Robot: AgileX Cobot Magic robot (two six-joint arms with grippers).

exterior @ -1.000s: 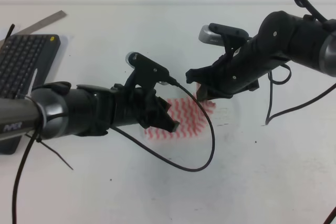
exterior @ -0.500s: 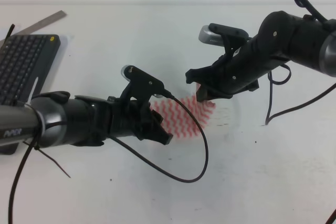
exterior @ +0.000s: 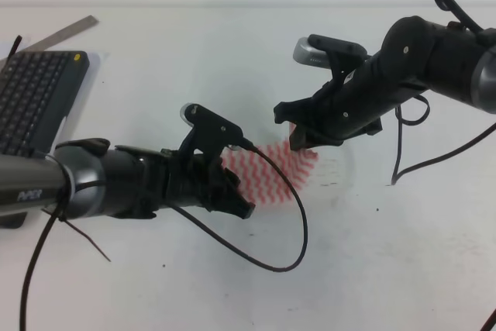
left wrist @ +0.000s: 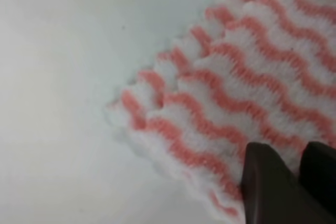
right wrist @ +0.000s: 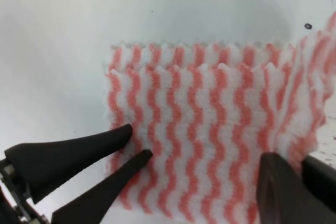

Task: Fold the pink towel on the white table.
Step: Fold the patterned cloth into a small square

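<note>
The pink towel lies mid-table on the white table, and its far edge shows two layers. My left gripper is low at the towel's near-left edge; the left wrist view shows its fingers close together on the zigzag hem. The right wrist view shows those same fingers pinching the towel's left side. My right gripper is shut on the far-right corner, which is lifted slightly. Its own fingertips sit at the towel's right side, where the cloth rises.
A dark grey keyboard lies at the left edge, with a metal ruler behind it. The left arm's black cable loops over the table in front of the towel. The right arm's cable hangs at the right.
My left gripper has dropped lower and drawn back toward the near left along the towel's edge. The right arm has stayed in place.
</note>
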